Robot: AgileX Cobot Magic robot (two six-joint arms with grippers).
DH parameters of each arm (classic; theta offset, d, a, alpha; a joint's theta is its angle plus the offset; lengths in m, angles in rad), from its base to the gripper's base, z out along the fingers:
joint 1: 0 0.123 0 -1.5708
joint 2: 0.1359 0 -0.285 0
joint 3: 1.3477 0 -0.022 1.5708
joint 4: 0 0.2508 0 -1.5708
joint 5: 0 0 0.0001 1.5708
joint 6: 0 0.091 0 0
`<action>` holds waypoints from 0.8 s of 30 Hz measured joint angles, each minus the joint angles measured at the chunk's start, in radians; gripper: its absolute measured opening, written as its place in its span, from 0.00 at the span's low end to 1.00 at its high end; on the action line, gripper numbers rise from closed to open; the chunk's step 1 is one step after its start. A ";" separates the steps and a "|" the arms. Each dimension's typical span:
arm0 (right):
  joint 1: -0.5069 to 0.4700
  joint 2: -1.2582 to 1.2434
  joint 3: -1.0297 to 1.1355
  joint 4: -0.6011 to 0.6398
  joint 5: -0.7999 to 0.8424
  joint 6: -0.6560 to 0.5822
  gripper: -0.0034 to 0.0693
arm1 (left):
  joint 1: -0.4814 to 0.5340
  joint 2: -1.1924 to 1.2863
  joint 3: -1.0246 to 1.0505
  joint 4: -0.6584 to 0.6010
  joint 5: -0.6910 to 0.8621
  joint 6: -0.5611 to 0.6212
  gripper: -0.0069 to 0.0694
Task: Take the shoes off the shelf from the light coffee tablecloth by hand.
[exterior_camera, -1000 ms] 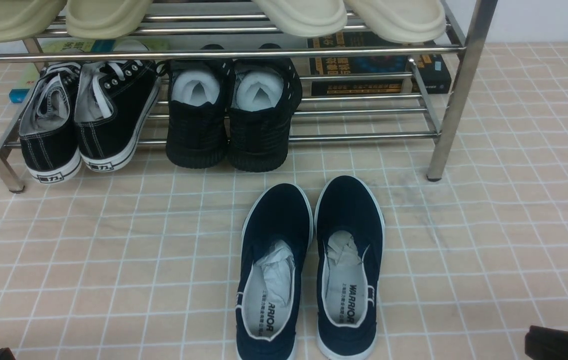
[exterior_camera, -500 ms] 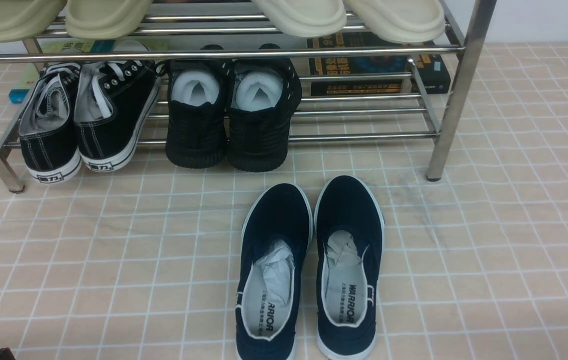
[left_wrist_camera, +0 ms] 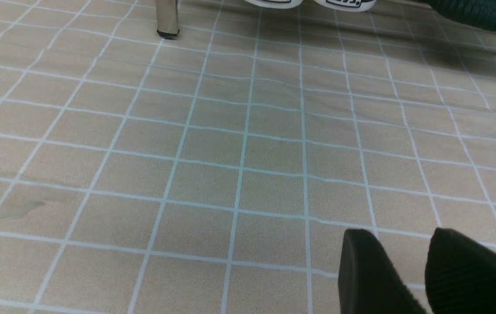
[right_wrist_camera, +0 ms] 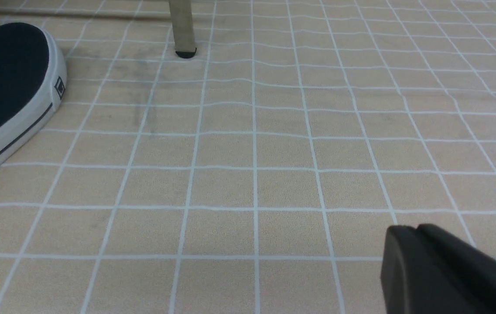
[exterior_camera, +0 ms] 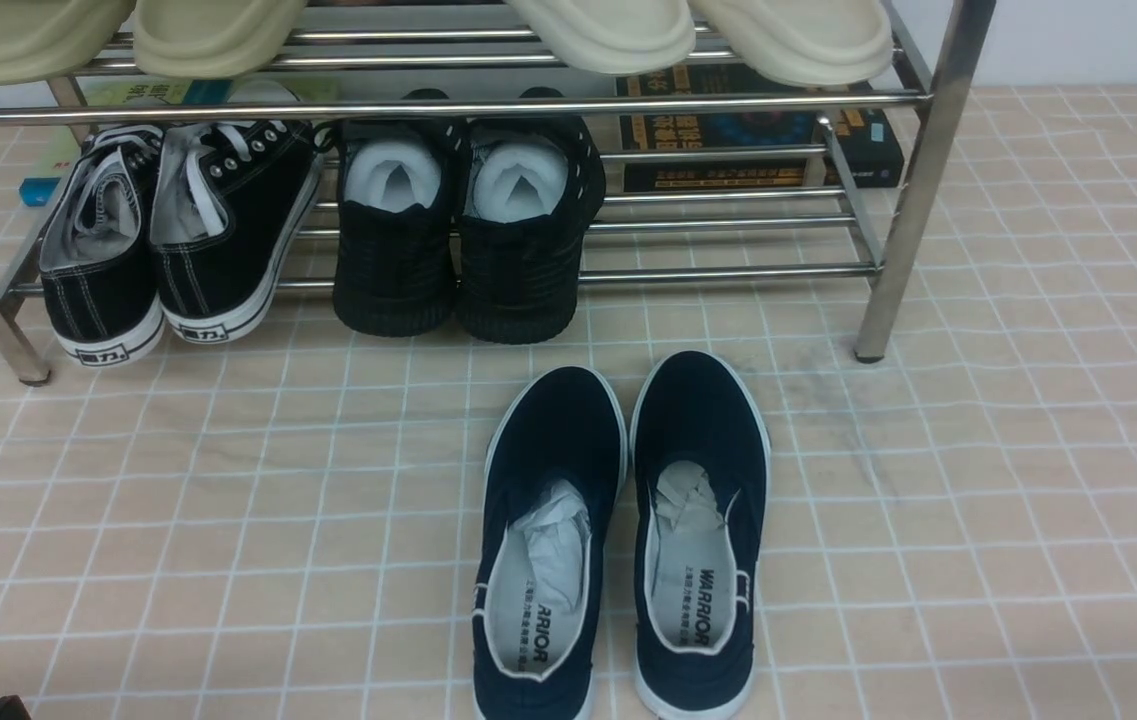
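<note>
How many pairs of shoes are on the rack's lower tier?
2: black lace-up sneakers at its left end, all-black knit shoes mid-shelf. The navy slip-ons sit on the cloth in front.

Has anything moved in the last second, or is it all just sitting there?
Only the robot's right arm: its dark tip, seen a second ago at the front view's bottom right corner, has pulled back out of sight. The navy shoes stay side by side on the tablecloth, untouched, before the shelf.
</note>
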 joint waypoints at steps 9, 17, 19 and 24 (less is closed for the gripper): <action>0.078 0.000 0.000 -0.012 0.001 0.000 0.11 | 0.000 0.000 0.000 0.000 0.000 0.000 0.41; 0.093 0.000 0.000 -0.015 0.001 0.000 0.13 | 0.000 0.000 0.000 0.000 0.000 0.000 0.41; 0.093 0.000 0.000 -0.015 0.001 0.000 0.14 | 0.000 0.000 0.000 0.000 0.000 0.000 0.41; 0.093 0.000 0.000 -0.018 0.001 0.000 0.15 | 0.000 0.000 0.000 0.000 0.000 0.000 0.41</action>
